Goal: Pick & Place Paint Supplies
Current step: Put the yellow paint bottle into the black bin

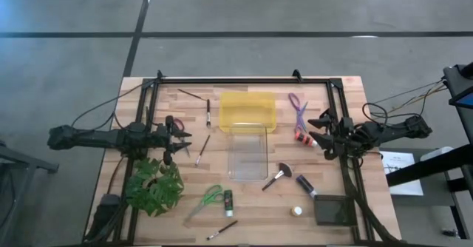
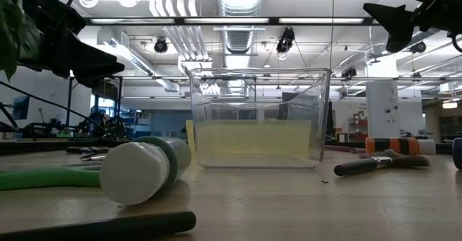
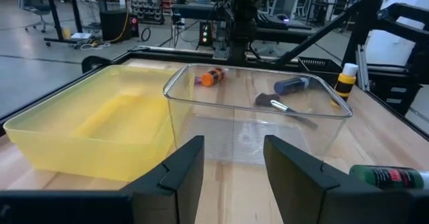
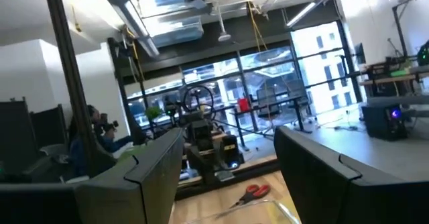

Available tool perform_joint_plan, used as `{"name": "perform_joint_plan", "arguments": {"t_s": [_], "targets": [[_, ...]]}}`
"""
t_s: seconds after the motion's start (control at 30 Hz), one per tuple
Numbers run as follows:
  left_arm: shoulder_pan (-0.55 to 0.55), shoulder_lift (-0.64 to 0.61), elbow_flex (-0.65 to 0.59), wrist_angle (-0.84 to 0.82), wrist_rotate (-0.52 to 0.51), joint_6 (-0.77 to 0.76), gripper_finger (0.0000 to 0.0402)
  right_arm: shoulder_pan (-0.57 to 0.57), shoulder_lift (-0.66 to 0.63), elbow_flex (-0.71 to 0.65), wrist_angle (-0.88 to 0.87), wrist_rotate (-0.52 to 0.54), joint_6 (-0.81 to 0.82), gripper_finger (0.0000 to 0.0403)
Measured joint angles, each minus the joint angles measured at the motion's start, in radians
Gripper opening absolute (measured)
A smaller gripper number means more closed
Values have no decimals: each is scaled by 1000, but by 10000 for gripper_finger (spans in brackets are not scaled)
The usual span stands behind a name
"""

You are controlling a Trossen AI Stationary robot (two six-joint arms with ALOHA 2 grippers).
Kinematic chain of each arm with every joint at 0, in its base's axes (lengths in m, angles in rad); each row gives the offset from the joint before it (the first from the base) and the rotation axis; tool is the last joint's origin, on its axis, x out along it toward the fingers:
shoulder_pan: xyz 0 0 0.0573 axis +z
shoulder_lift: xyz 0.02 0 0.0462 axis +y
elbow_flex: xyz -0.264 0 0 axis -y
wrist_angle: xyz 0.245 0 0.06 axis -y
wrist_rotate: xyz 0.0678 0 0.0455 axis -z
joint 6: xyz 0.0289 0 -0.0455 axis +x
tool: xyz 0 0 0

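While both arms hang over the worktop with nothing in them, the paint supplies lie scattered around two boxes in the middle: a yellow box and, touching it on the near side, a clear box, both without contents as far as I can see. The left tool waits near the red scissors and a thin brush, its fingers apart; the right tool stands just beside the orange bottle and the purple scissors, also with the fingers apart. The broad brush, a dark bottle, a small white bottle, the green scissors and a green bottle lie nearer the front edge. I think the risk is with the bottles: most lie on their sides and are round, so a tool closing a little off-centre can make one roll away. The thin brushes are flat on the wood, so fingers may slip over them. The plant is close under the left arm and could be dragged. The view from above gives the whole layout; the left wrist view shows better how low the box walls are, and the low view shows the green bottle's white cap facing the front edge.
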Motion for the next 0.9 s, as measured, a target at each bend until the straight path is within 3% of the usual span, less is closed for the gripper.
{"name": "perform_joint_plan", "arguments": {"t_s": [0.7,0.9], "targets": [[0,0,0,-16,-42,26,165,0,0,0,-53,-4,-27,234],[0,0,0,-43,-41,25,165,0,0,0,-53,-87,-72,234]]}}
